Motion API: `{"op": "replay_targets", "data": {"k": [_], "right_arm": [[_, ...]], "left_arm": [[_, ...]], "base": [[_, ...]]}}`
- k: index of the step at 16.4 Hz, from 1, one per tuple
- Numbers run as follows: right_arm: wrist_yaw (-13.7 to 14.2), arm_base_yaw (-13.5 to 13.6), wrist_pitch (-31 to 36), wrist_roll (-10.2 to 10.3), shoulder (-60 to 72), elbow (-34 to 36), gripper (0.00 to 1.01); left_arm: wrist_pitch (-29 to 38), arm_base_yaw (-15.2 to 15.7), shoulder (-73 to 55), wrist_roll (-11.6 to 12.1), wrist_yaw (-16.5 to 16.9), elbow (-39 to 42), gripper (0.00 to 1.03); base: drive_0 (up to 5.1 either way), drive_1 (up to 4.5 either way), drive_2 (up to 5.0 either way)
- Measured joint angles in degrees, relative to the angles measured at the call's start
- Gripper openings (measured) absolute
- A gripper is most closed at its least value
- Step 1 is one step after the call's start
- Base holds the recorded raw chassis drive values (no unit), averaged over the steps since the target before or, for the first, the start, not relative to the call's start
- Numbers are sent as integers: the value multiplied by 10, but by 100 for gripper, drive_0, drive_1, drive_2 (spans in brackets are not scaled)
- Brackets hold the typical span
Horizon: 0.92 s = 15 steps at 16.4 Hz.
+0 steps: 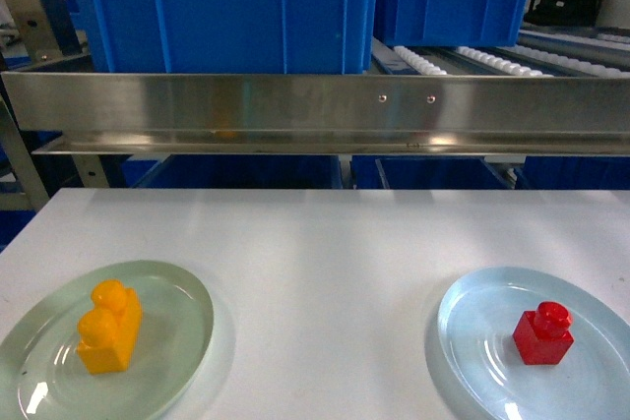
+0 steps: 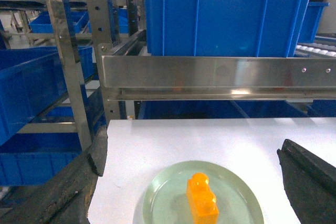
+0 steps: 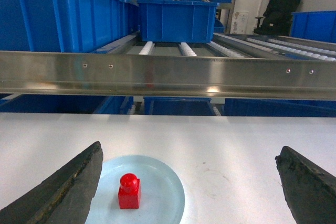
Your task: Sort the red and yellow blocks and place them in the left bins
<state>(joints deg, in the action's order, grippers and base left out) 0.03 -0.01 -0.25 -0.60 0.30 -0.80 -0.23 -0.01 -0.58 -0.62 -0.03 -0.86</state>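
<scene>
Two round glass plates are seen on the white worktop (image 1: 325, 272). On the left plate (image 1: 177, 307) the orange-yellow two-stud brick (image 1: 109, 327) is set upright, studs up, near the middle of the plate. On the right plate (image 1: 472, 327) the small red one-stud cube (image 1: 542, 333) is placed, also studs up. The two blocks are kept well apart, each on its own plate. Behind the worktop a steel rail (image 1: 315, 110) is run across the view, and above and behind it the large blue crate (image 1: 221, 7) is seen on the left, with a second blue crate (image 1: 453, 2) further back to its right. In the left wrist view the left pincer (image 2: 189, 182) is held wide apart above the yellow brick, nothing being gripped. In the right wrist view the right pincer (image 3: 189, 182) is likewise spread wide, with the red cube seen low between its fingers (image 3: 63, 187), untouched.
</scene>
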Motion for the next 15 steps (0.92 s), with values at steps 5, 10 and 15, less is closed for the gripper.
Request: {"op": "replay_targets", "data": {"k": [5,10,15], "right_arm": [[0,0,0,0,0,0,98],[-11,4,11,-6,5,0,98],[-38,18,216,-8,282,-99,98]], "left_arm": [[0,0,0,0,0,0,98],[10,-3,-11,1,8,0,98],[229,70,-311,-12,96,-118,98]], "base": [[0,0,0],[0,0,0],[0,0,0]]}}
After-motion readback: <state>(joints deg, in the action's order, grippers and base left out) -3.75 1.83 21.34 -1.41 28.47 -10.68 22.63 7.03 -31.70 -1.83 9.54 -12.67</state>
